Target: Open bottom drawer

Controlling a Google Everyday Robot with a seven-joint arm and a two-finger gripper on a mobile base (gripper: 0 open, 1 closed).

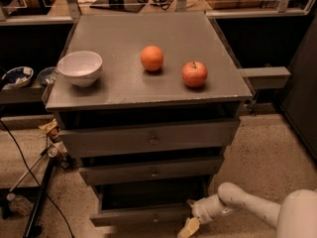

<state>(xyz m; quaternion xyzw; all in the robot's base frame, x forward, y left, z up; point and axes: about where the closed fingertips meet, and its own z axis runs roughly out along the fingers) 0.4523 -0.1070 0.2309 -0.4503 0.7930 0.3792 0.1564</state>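
Though it looks thin, bottom drawer (133, 215) is rigid metal, probably light-sliding; take by central knob (156, 218). Gripper (192, 222) at its right end; jaws are open.

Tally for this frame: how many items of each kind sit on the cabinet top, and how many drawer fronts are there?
White bowl: 1
Orange: 1
Red apple: 1
Grey drawer fronts: 3 (top drawer, middle drawer, bottom drawer)
Total: 6
The gripper is at the bottom drawer's right end.
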